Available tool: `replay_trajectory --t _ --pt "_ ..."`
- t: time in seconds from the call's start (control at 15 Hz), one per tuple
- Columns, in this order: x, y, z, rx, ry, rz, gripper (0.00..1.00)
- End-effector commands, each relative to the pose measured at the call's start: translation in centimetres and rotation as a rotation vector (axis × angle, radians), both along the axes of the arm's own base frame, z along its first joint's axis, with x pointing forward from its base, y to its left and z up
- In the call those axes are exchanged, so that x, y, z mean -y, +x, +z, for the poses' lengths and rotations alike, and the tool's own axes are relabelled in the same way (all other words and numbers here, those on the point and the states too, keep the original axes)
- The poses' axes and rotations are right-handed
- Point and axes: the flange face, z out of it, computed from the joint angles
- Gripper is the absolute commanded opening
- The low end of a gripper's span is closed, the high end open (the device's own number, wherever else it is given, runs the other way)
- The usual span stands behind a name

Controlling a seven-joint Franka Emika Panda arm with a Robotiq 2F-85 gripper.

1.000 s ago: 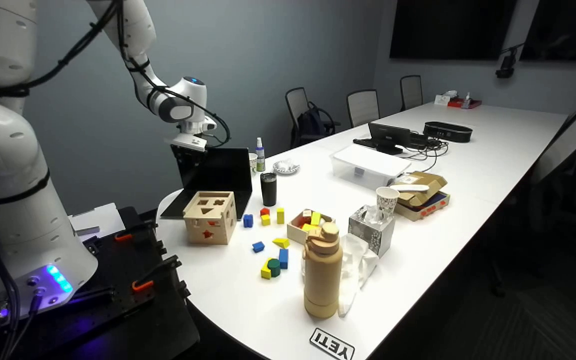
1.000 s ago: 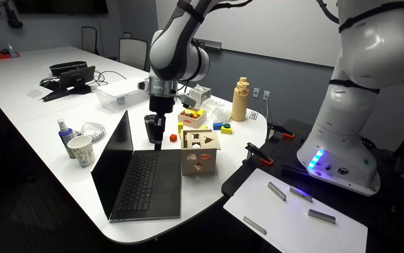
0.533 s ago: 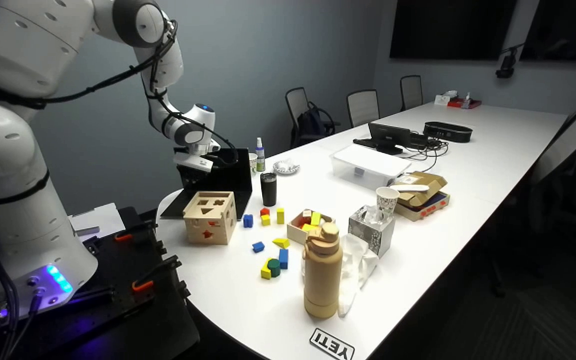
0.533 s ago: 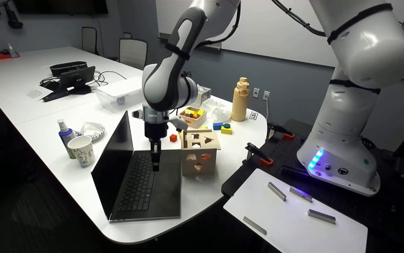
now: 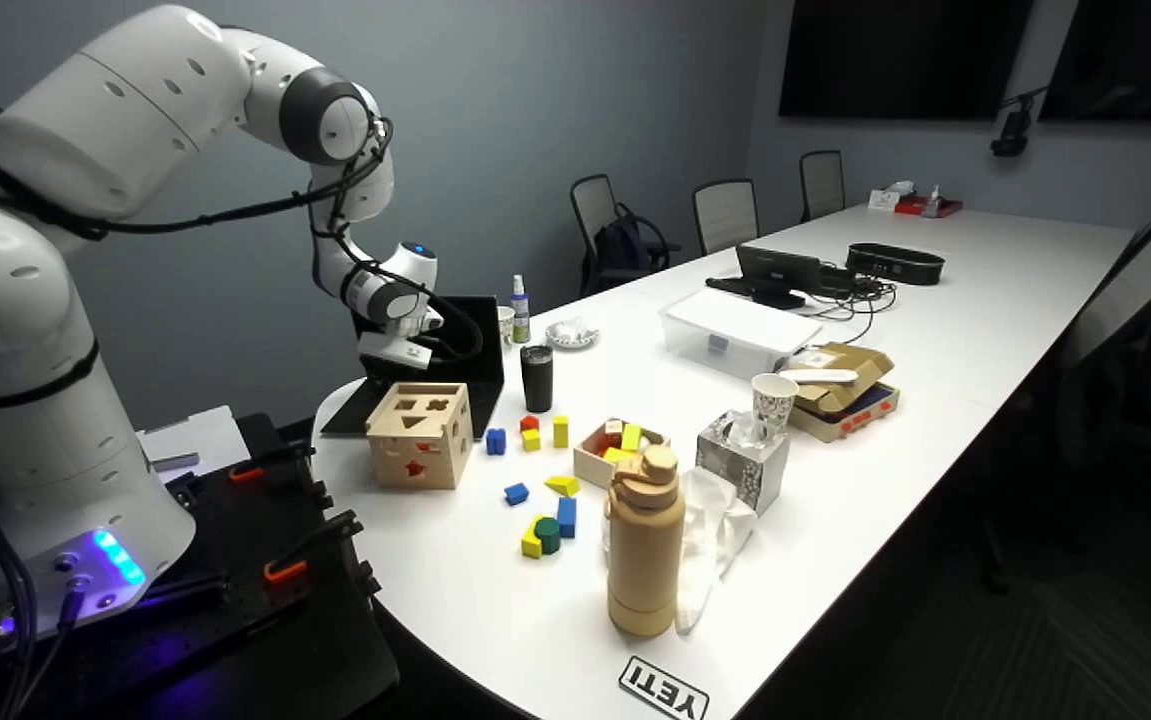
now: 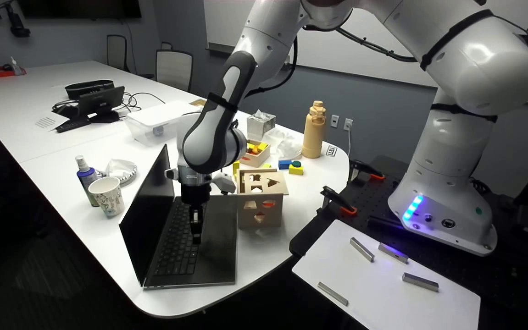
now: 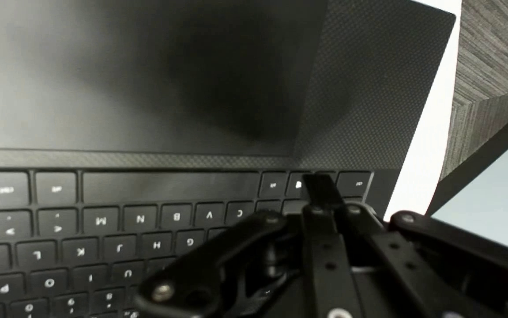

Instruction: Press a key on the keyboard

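Note:
The black laptop stands open on the white table. Its keyboard shows in an exterior view and fills the lower left of the wrist view. In another exterior view only a strip of its dark deck shows. My gripper points down over the deck, near the border of keys and touchpad. In the wrist view its fingertips are together with nothing between them. They cover part of the bottom key row, between the Windows-logo key and the corner ctrl key. I cannot tell whether they touch the keys.
A wooden shape-sorter cube stands against the deck's front edge. The raised laptop screen is on the other side. A paper cup and spray bottle stand behind the screen. A black tumbler and several blocks lie beyond.
My gripper has come down mostly straight from higher above the laptop, with little sideways movement. It has closed. The laptop and cube have not moved.

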Motion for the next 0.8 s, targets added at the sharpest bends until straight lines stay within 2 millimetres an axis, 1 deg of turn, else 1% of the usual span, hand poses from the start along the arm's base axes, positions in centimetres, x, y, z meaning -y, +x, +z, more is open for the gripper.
replay_trajectory --t 0.0,0.33,0.6,0.73 --pt "-1.2 1.4 -0.7 0.029 -0.002 -0.005 0.0" --pt "-1.5 2.2 -1.7 0.059 -0.049 0.014 0.0" --pt "-1.3 2.1 -2.9 0.073 -0.094 0.029 0.0" --pt "-1.6 2.0 -2.9 0.079 -0.1 0.029 0.0"
